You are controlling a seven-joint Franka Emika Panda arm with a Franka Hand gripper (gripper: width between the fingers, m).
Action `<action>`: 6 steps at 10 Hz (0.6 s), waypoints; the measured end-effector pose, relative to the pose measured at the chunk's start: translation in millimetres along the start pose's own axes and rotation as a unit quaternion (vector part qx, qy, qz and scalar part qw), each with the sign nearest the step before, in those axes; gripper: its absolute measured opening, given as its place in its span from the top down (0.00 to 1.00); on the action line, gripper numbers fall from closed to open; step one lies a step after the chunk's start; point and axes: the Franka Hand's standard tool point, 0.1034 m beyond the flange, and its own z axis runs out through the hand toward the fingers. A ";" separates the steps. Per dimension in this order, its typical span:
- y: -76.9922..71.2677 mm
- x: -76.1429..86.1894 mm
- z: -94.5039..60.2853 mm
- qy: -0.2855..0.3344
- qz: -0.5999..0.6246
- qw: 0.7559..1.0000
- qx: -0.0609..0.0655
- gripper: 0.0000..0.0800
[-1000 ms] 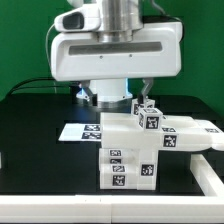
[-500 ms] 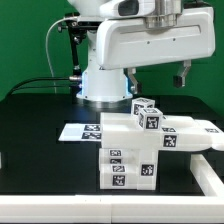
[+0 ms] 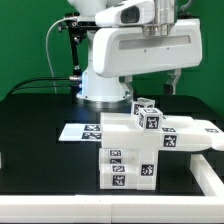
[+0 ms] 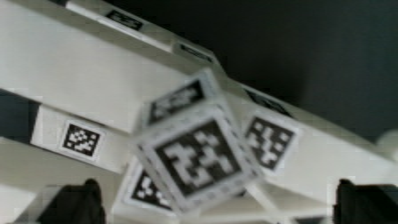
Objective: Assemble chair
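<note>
I see the chair (image 3: 140, 148), a blocky body of chunky white plastic slabs and legs with small black-and-white square tags, standing on the black counter (image 3: 40, 160) toward the exterior view's right. A tagged cube-like end (image 3: 147, 114) sticks up from its top, and a flat white arm reaches off to the exterior view's right. Its surfaces look smooth and matt, with square edges. The jaws hang well above the chair and apart from it, gaping wide and holding nothing; both dark fingertips show in the exterior view. In the wrist view the tagged cube end (image 4: 210, 150) sits between the two dark fingers (image 4: 75, 202), slightly blurred. Behind the chair the marker board (image 3: 78, 131) lies flat on the counter.
</note>
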 end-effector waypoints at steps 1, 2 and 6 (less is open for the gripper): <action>1.6 -3.6 7.5 -0.006 -0.017 1.000 0.001 0.19; -0.6 -4.4 13.8 -0.002 -0.020 1.000 -0.004 0.19; 4.2 -11.3 19.8 -0.010 -0.008 1.000 -0.002 0.25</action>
